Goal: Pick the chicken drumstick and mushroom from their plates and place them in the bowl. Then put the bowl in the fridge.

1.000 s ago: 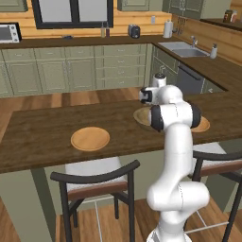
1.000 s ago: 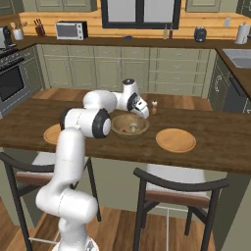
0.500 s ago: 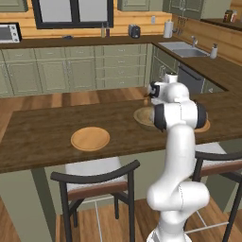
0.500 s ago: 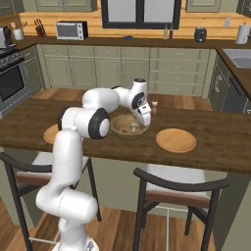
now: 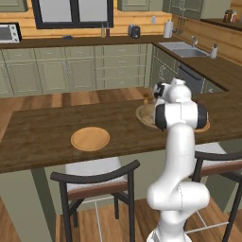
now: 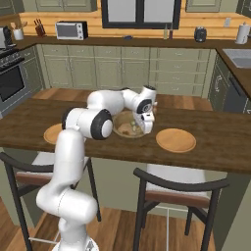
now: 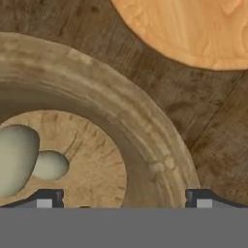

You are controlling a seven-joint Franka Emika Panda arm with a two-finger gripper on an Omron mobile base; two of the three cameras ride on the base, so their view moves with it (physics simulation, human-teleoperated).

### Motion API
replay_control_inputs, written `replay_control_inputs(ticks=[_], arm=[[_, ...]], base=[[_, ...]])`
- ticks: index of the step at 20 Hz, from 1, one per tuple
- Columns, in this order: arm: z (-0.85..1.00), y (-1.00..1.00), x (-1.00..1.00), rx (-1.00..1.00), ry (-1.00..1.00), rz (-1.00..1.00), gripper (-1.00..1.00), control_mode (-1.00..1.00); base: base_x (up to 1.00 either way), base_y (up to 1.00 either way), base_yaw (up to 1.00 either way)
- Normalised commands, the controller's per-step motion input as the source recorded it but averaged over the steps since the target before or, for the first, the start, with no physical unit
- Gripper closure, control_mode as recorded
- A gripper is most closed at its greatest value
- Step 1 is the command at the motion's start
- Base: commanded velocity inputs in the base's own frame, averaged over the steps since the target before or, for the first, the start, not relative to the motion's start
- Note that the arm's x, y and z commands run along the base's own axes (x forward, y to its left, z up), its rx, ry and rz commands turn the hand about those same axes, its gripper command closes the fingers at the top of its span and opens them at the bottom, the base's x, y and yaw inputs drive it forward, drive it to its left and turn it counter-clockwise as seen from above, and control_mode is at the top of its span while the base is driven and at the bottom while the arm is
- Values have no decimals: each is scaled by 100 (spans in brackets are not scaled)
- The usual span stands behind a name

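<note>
With gripper (image 7: 121, 196) spread wide and empty, straddling the bowl (image 7: 145, 140) rim, the step looks like grasping the bowl for the fridge. Mushroom (image 7: 17, 157) sits inside the bowl on the worktop (image 6: 215, 130); drumstick can't be made out. Next: drop onto the rim, close, lift level.

Mushroom (image 7: 22, 157) (pale) in bowl (image 7: 145, 140) beside plate (image 7: 193, 29).

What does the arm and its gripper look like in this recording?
A glossy white arm of rounded, tube-like segments, with dark grey bands at the joints. The gripper has a white body; the hand view shows two small dark fingertips with light grey pads. No cables or markings visible.
</note>
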Motion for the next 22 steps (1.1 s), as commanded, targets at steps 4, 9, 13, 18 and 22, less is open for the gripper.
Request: replay_control_inputs(ticks=[4,9,13,18,22], arm=[[-1,0,-18,2,7,0,-100,-100],[14,11,0,3,3,0,-100,-100],[-78,32,0,-7,7,0,-100,-100],[-46,19,0,-8,4,0,100,-100],[23,0,-17,0,-1,0,100,-100]], base=[[0,0,0],[0,0,0],[0,0,0],[0,0,0],[0,0,0]])
